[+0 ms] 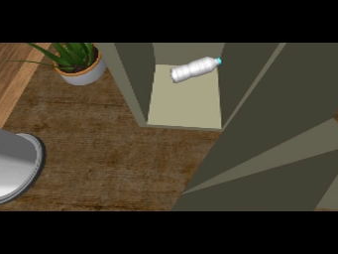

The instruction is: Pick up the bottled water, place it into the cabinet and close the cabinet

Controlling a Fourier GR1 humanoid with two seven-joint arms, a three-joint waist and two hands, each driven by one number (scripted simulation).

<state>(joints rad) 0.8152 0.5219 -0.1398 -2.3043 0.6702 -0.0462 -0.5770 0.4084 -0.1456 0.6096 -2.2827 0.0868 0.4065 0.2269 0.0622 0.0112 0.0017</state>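
The bottled water (195, 69), white with a blue cap, lies on its side on the pale shelf inside the cabinet (185, 106), near the back, cap pointing right. The cabinet's door (288, 124) stands open, swung out to the right and filling the right side of the head view. A grey round-rimmed object stands at the lower left edge. Neither arm shows at all.
A potted green plant (79, 62) in a white and orange pot stands left of the cabinet at the back. Dark wooden counter top (105, 144) spreads in front of the cabinet, with a lighter wooden strip (3, 84) at far left.
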